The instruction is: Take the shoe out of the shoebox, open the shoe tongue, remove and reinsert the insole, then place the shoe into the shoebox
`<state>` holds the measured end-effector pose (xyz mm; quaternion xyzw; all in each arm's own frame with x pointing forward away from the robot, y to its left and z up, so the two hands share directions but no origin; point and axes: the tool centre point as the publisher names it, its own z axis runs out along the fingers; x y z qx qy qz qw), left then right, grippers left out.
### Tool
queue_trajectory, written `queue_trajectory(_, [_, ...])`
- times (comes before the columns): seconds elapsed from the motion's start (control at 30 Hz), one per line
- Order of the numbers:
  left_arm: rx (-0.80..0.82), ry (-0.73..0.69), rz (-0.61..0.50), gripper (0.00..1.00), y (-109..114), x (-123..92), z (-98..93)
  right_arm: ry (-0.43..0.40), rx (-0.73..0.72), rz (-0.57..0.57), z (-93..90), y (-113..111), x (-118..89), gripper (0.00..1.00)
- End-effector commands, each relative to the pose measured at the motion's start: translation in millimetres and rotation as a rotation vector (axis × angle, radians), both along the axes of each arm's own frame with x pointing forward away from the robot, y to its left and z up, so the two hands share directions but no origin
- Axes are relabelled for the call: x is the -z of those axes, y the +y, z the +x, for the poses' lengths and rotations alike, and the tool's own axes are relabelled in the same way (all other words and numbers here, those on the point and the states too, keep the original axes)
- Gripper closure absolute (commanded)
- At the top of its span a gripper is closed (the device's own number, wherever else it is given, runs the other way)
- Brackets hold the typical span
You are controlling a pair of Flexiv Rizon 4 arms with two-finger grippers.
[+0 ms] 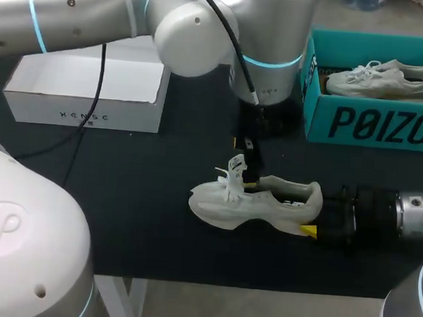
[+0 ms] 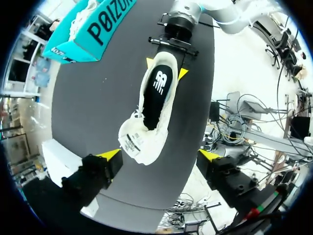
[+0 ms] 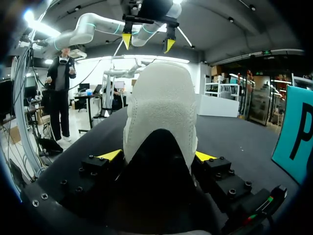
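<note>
Out of the teal shoebox [image 1: 373, 128], the shoe [image 1: 256, 201] lies on the table [image 1: 120, 217], heel clamped in the right gripper [image 3: 157, 155]. The left gripper [image 2: 160, 155] hovers above, jaws wide and empty. The tongue [image 2: 129, 142] looks open and the insole [image 2: 156, 98] sits inside. Whether it has been reinserted is unclear, and boxing remains.

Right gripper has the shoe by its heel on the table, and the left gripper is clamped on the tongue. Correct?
Not quite. The left gripper is open, fingers wide apart above the shoe, clamping nothing, as the left wrist view shows. The right gripper does hold the heel on the table.
</note>
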<state>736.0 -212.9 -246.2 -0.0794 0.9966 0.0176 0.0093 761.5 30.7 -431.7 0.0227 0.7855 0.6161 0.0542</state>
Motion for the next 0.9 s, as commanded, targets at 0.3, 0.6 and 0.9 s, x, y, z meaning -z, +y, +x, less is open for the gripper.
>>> queue_trajectory(0.3, [0.337, -0.046, 0.021, 1.00, -21.0, 30.9, -20.7, 0.001, 0.002, -0.004, 0.3, 1.3, 2.4, 1.00])
queue_trajectory(0.6, [0.291, -0.023, 0.004, 1.00, -28.4, 50.8, -20.3, 0.001, 0.002, -0.004, 0.3, 1.3, 2.4, 1.00])
queue_trajectory(0.9, [0.290, -0.023, -0.001, 1.00, -50.1, 57.9, -9.9, 0.001, 0.002, -0.004, 0.3, 1.3, 2.4, 1.00])
